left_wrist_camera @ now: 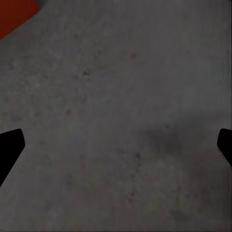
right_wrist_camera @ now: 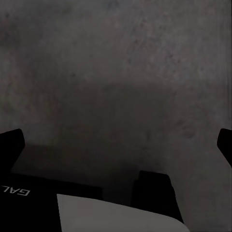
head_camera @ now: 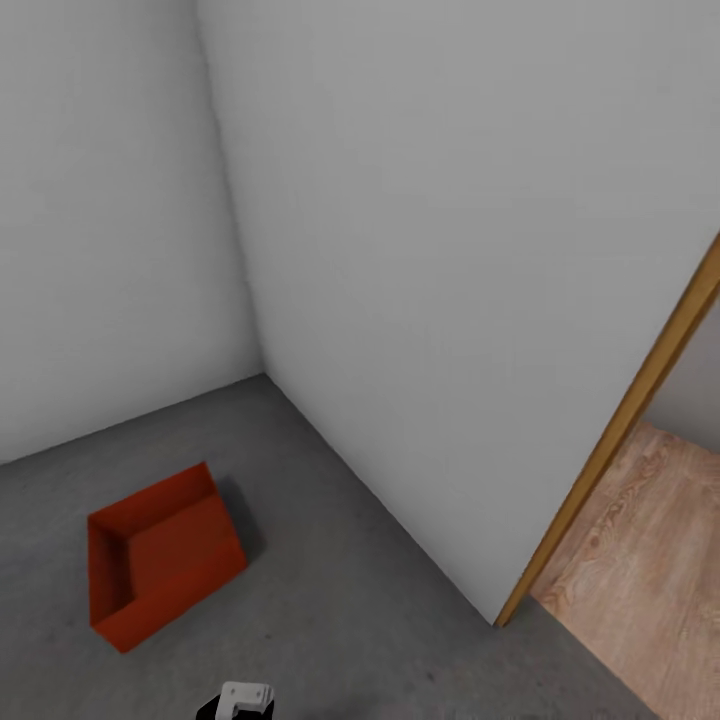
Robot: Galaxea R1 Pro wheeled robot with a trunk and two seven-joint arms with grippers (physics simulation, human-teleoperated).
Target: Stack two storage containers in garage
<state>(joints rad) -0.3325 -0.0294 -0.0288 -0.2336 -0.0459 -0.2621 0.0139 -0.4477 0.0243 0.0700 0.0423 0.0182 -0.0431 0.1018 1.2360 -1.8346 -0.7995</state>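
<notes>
Closest to me, at the near edge of the head view, a small white and black piece of my own body (head_camera: 240, 700) pokes up over the floor (head_camera: 330, 600), which is rough, speckled dark-grey concrete. Just beyond it and to the left sits one orange-red storage container (head_camera: 160, 556), resting flat on that concrete, open side up, with nothing in it and nothing stacked on it. It lies near the corner where two plain pale-grey walls (head_camera: 450, 250) meet. To the right, the wall ends at a wooden door frame (head_camera: 620, 430), and past it a light wood-plank floor (head_camera: 650, 560) begins.

My left gripper (left_wrist_camera: 116, 145) hangs over bare concrete with its two dark fingertips (left_wrist_camera: 9, 145) spread wide and nothing between them; a corner of the container (left_wrist_camera: 14, 17) shows at the edge of that view. My right gripper (right_wrist_camera: 116, 145) is likewise spread wide and holds nothing, above shadowed concrete, with part of my dark base (right_wrist_camera: 48, 198) beneath it
</notes>
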